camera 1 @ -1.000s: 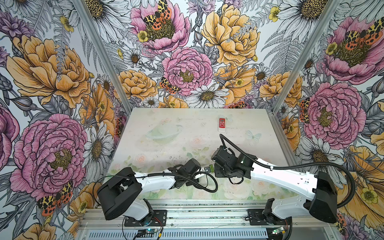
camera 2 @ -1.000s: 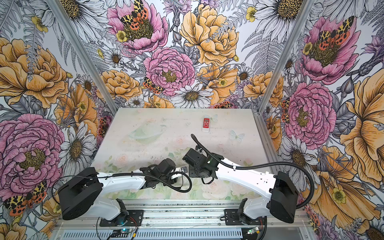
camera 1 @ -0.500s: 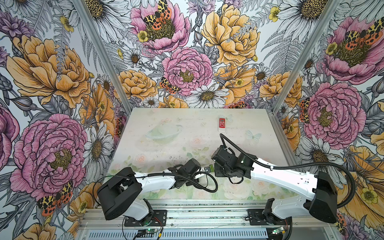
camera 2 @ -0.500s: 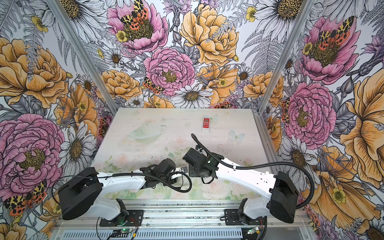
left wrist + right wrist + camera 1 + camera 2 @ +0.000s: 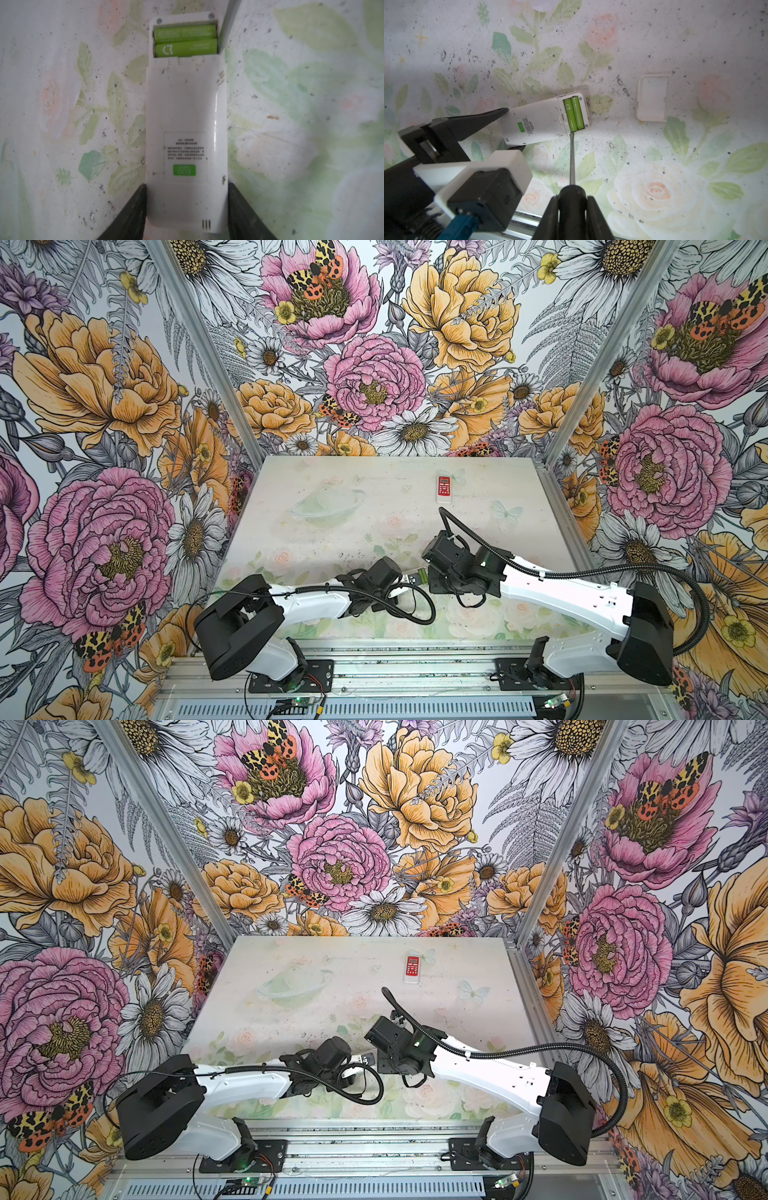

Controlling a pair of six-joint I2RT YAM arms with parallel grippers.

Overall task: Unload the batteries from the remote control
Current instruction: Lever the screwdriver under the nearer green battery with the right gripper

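Observation:
A white remote control (image 5: 185,124) lies face down on the table, its battery bay uncovered. Two light green batteries (image 5: 185,40) sit side by side in the bay. My left gripper (image 5: 186,186) is shut on the remote's end opposite the bay, one finger on each long side. My right gripper (image 5: 572,199) is shut on the black handle of a screwdriver (image 5: 572,158). Its flat tip touches the end of the batteries (image 5: 574,114) at the bay's edge. In a top view the remote (image 5: 409,578) shows between the two wrists, near the table's front.
The detached white battery cover (image 5: 652,97) lies on the table a short way beyond the remote. A second remote with a red face (image 5: 444,488) rests near the back right of the table. The metal front rail (image 5: 525,220) runs just behind my right gripper.

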